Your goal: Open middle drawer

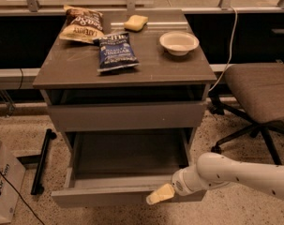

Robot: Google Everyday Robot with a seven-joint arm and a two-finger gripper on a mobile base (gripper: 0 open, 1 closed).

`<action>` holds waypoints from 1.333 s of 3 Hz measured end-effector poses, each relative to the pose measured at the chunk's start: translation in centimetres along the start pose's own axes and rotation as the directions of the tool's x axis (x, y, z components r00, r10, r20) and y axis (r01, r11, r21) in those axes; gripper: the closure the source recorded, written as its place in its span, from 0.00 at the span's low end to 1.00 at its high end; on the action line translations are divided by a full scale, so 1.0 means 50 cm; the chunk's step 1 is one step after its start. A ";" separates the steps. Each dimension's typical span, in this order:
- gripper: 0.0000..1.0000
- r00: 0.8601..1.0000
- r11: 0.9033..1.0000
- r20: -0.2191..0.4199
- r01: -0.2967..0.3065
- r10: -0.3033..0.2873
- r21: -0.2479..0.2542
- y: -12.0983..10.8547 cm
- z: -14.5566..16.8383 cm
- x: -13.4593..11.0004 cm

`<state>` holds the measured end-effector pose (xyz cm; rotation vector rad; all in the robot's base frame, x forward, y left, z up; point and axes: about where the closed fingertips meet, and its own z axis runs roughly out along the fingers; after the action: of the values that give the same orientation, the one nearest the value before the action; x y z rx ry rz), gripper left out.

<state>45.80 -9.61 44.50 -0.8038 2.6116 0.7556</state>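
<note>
The middle drawer of the grey-brown cabinet stands pulled out towards me, and its grey interior shows empty. Its flat front is low in the view. My gripper, pale yellow at the tip of a white arm, is against the right part of that front at its upper edge. The arm comes in from the lower right. The drawer above is closed, with a dark gap between it and the cabinet top. Anything below the open drawer is hidden.
On the cabinet top lie a brown chip bag, a blue chip bag, a yellow sponge and a white bowl. An office chair stands at the right. A black bar and a box are on the floor at the left.
</note>
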 end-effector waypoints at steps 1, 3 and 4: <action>0.00 0.997 0.997 0.011 -0.080 0.080 0.004 0.035 0.011 0.053; 0.16 0.998 0.999 -0.027 -0.048 0.048 0.012 0.034 0.020 0.062; 0.40 0.997 0.999 -0.068 -0.037 0.037 0.005 0.032 0.024 0.083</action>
<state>41.73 -9.58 42.38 -0.7952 2.6944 0.7452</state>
